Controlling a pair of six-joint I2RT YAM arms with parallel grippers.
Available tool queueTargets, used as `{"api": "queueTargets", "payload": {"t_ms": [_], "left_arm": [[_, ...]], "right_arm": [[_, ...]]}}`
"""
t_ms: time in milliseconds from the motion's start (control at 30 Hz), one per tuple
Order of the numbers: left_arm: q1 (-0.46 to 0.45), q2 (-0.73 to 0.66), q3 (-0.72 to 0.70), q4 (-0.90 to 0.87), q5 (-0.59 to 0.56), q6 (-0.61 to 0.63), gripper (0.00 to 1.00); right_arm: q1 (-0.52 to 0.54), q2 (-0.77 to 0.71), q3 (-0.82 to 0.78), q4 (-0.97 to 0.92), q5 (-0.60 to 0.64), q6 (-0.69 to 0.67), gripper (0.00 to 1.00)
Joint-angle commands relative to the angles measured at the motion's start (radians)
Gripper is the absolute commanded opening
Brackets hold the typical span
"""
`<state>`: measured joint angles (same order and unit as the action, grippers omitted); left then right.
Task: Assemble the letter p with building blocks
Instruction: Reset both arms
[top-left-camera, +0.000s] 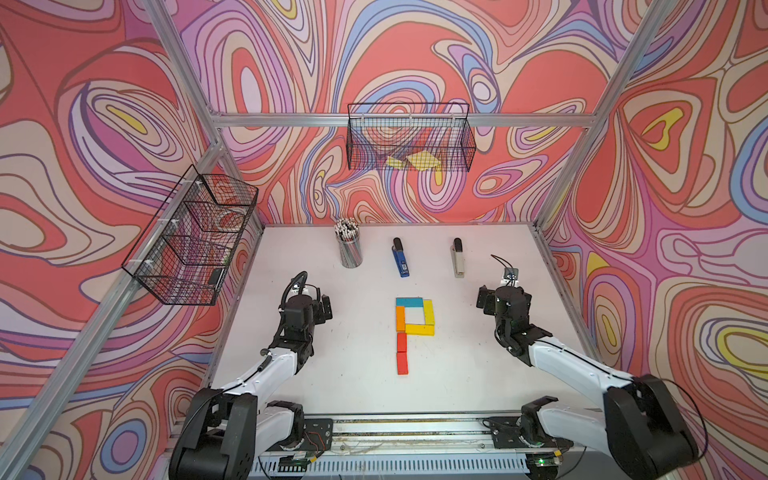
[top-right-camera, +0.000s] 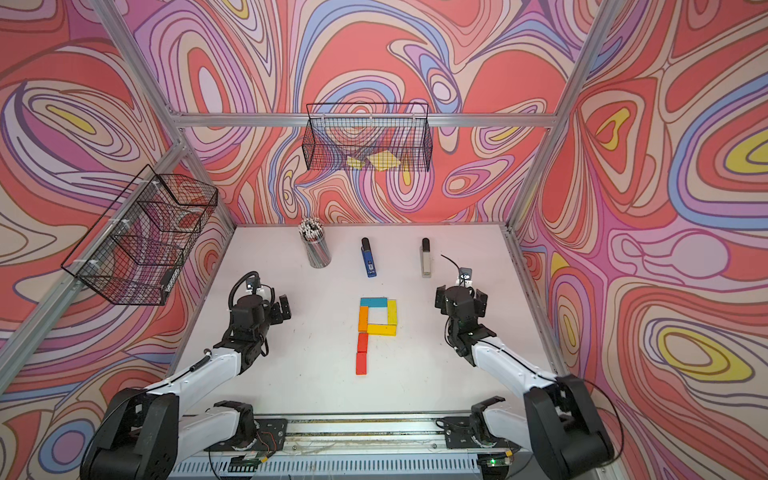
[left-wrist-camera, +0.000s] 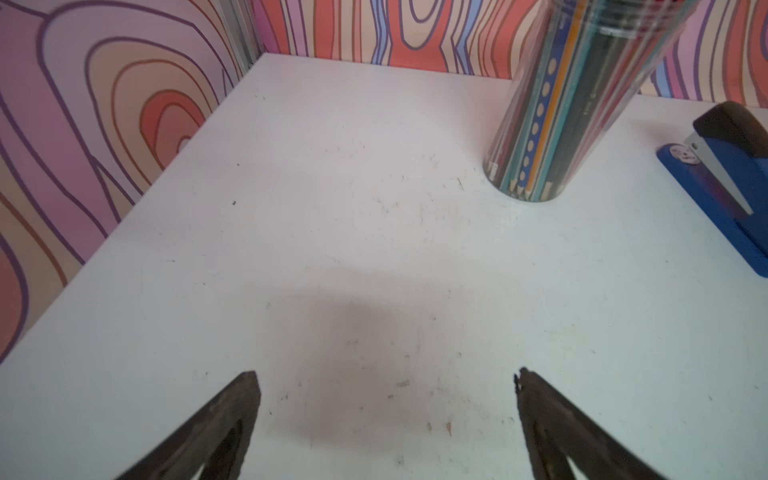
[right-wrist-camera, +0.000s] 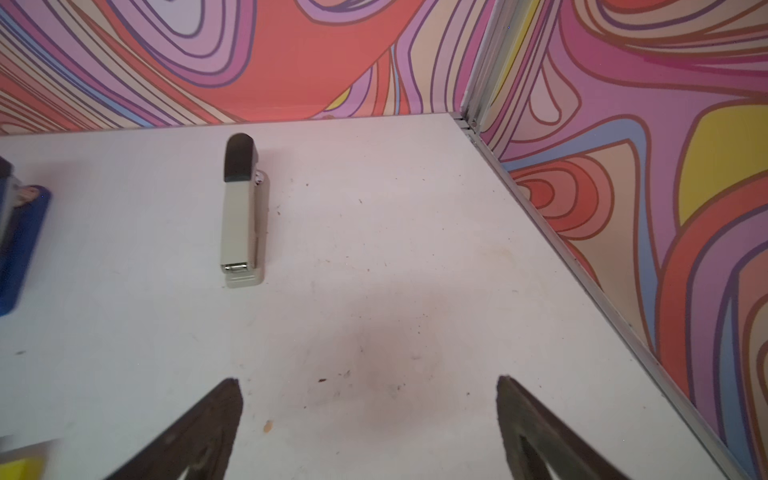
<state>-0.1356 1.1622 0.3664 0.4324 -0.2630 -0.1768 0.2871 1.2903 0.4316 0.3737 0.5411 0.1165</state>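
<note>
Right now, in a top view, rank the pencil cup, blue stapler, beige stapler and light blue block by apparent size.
1. pencil cup
2. blue stapler and beige stapler: too alike to rank
3. light blue block, smallest

No lettering is legible; marks on the blue stapler (top-left-camera: 401, 261) and pencils (left-wrist-camera: 540, 124) are too blurred.

**White table with stationery and a block letter**

A scuffed white table (top-left-camera: 332, 374) is shown in both top views. Toward its far edge a clear cup of pencils (top-left-camera: 350, 251), a blue stapler (top-left-camera: 401, 259) and a beige stapler (top-left-camera: 458, 259) are set in a row. Near the middle, flat building blocks (top-left-camera: 401, 342) are laid touching as the letter p (top-left-camera: 419, 329).
</note>
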Motion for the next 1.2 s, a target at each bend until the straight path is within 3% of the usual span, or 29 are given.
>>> {"api": "queueTargets", "payload": {"t_ms": [0,67,233,267,400,433,467,567,667,733,833,867,900,933,967,1033,1100,1167], "left_arm": [[0.011,0.035,-0.013,0.172,-0.065,0.048,0.99],[0.014,0.055,0.003,0.140,-0.063,0.049,0.99],[0.026,0.143,-0.043,0.294,-0.071,0.070,0.99],[0.033,0.130,-0.025,0.224,-0.056,0.054,0.99],[0.060,0.128,-0.017,0.212,0.008,0.052,0.99],[0.059,0.136,-0.025,0.248,0.021,0.065,0.99],[0.060,0.141,-0.032,0.265,0.040,0.078,0.99],[0.058,0.122,-0.060,0.312,0.082,0.114,0.99],[0.061,0.115,-0.135,0.472,0.029,0.136,0.99],[0.067,0.187,-0.140,0.563,0.035,0.153,0.99],[0.066,0.401,-0.101,0.731,0.049,0.184,0.99],[0.065,0.418,-0.086,0.704,0.049,0.190,0.99],[0.066,0.355,-0.061,0.543,0.056,0.167,0.99],[0.076,0.347,-0.048,0.530,0.062,0.154,0.99],[0.084,0.405,-0.049,0.631,0.054,0.162,0.99],[0.095,0.355,0.027,0.373,0.055,0.121,0.99],[0.105,0.399,-0.018,0.549,0.056,0.136,0.99],[0.105,0.358,0.007,0.433,0.045,0.108,0.99]], "right_arm": [[-0.024,0.158,-0.049,0.473,0.036,-0.118,0.98],[-0.037,0.258,-0.035,0.596,0.032,-0.160,0.98],[-0.105,0.375,-0.005,0.684,-0.064,-0.184,0.98],[-0.117,0.359,-0.015,0.659,-0.105,-0.164,0.98],[-0.229,0.410,-0.084,0.810,-0.353,-0.112,0.98],[-0.230,0.428,-0.075,0.836,-0.339,-0.118,0.98],[-0.232,0.402,-0.044,0.722,-0.359,-0.109,0.98],[-0.232,0.408,0.004,0.640,-0.361,-0.109,0.98],[-0.234,0.409,0.005,0.638,-0.362,-0.108,0.98],[-0.234,0.414,0.007,0.644,-0.360,-0.109,0.98],[-0.233,0.413,0.013,0.629,-0.360,-0.109,0.98],[-0.234,0.416,0.013,0.635,-0.361,-0.109,0.98],[-0.235,0.414,0.016,0.629,-0.362,-0.108,0.98],[-0.235,0.415,0.016,0.630,-0.362,-0.108,0.98],[-0.235,0.415,0.015,0.629,-0.362,-0.107,0.98],[-0.236,0.415,0.019,0.622,-0.365,-0.106,0.98],[-0.241,0.415,0.024,0.614,-0.369,-0.102,0.98],[-0.247,0.415,0.029,0.601,-0.378,-0.098,0.98]]}}
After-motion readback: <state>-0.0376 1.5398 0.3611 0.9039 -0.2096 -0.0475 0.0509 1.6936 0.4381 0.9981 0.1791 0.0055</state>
